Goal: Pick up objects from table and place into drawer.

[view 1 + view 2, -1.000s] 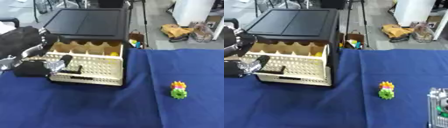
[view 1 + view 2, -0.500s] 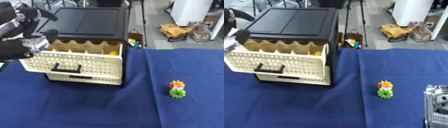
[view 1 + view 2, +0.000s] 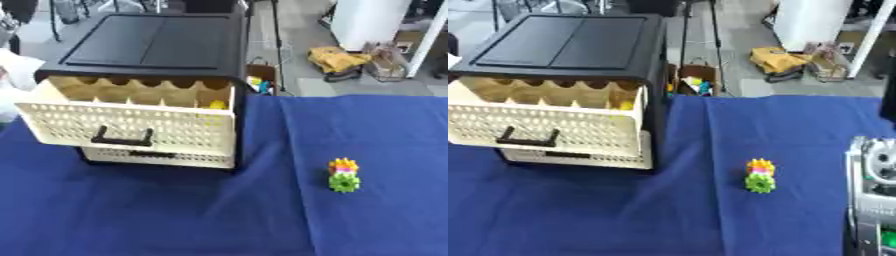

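A small toy of stacked gears (image 3: 344,175), orange over pink over green, stands on the blue cloth right of centre. The black cabinet (image 3: 157,42) sits at the back left with its cream perforated drawer (image 3: 131,127) pulled out. A yellow object (image 3: 216,104) lies in the drawer's right back corner. Only a pale and dark blur of my left hand (image 3: 10,72) shows in the top left corner, higher than the drawer. My right hand (image 3: 872,192) shows as a silver shape at the lower right edge, apart from the toy.
The blue cloth (image 3: 175,215) covers the table. Behind the table's far edge are an open bag of coloured things (image 3: 691,82), a yellow bundle (image 3: 337,59) and other clutter on the floor.
My left hand has risen from the drawer front and drawn off to the left edge. The drawer stays pulled out. The toy has not moved.
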Motion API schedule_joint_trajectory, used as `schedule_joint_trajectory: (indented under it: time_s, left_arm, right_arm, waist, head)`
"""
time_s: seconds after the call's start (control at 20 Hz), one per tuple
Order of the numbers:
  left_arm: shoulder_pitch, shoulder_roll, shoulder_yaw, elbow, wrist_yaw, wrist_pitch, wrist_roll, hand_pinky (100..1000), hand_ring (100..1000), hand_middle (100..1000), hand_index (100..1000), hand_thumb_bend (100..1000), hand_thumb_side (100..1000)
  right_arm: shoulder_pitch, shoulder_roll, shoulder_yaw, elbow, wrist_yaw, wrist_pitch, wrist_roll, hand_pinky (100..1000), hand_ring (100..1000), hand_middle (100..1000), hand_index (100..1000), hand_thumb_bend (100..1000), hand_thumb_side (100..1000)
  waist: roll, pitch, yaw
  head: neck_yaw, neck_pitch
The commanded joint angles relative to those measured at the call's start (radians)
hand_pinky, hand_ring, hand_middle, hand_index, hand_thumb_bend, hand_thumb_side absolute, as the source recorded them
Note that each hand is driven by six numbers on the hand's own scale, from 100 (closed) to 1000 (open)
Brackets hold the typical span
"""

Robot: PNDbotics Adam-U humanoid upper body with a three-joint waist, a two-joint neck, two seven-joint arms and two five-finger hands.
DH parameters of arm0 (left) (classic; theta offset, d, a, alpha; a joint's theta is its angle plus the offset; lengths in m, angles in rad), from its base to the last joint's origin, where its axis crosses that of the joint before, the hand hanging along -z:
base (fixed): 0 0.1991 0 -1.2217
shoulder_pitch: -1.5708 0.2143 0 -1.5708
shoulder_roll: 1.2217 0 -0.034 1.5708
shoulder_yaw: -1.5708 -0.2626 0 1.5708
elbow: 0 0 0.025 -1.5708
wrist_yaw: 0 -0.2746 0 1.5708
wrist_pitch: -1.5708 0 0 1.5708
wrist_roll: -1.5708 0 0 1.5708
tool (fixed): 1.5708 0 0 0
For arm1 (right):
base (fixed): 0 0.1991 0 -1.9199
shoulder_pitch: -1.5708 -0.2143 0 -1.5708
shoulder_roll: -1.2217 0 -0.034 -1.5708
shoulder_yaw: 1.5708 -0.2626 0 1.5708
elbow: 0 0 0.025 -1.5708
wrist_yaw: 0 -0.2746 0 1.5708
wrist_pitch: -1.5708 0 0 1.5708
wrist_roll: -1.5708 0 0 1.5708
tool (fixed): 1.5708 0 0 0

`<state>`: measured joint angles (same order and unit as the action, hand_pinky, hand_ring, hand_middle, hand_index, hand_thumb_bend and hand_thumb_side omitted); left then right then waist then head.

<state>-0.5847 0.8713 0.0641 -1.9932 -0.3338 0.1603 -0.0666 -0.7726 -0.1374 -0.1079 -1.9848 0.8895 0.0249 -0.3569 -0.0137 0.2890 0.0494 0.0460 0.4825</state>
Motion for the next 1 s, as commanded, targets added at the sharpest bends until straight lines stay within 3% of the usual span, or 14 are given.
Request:
schedule_joint_trajectory:
  time_s: [0.05, 0.3, 0.55, 0.8, 1.0]
  left_arm:
    - [-0.001, 0.020, 0.018, -0.007, 0.017, 0.010, 0.051, 100, 100, 251, 826, 331, 1000]
    - [0.018, 0.013, 0.017, -0.007, 0.032, 0.015, 0.096, 100, 100, 270, 825, 343, 1000]
    - [0.029, 0.011, 0.012, -0.007, 0.038, 0.004, 0.109, 100, 142, 341, 832, 346, 1000]
    - [0.034, 0.006, 0.014, -0.007, 0.031, -0.012, 0.135, 162, 298, 436, 842, 358, 993]
    - [0.035, -0.002, 0.010, -0.007, 0.032, -0.020, 0.165, 183, 362, 474, 841, 374, 985]
  right_arm:
    - [-0.048, -0.068, 0.024, -0.015, 0.077, 0.055, 0.156, 823, 819, 615, 865, 338, 1000]
    - [-0.115, -0.142, 0.060, 0.056, 0.122, 0.083, 0.391, 841, 860, 659, 896, 482, 1000]
    - [-0.187, -0.227, 0.113, 0.198, 0.113, 0.050, 0.571, 846, 875, 697, 909, 558, 1000]
    - [-0.281, -0.303, 0.175, 0.355, 0.094, -0.007, 0.678, 840, 880, 740, 912, 587, 1000]
    - [-0.349, -0.345, 0.228, 0.481, 0.102, -0.055, 0.742, 838, 887, 779, 918, 590, 1000]
  waist:
    - [0.003, -0.026, 0.003]
    - [0.004, -0.033, 0.006]
    - [0.006, -0.039, 0.007]
    - [0.003, -0.046, 0.002]
    - [0.000, -0.050, -0.003]
  head:
    - [-0.006, 0.010]
    - [-0.002, 0.022]
    - [-0.003, 0.028]
    - [-0.005, 0.035]
    - [-0.005, 0.036]
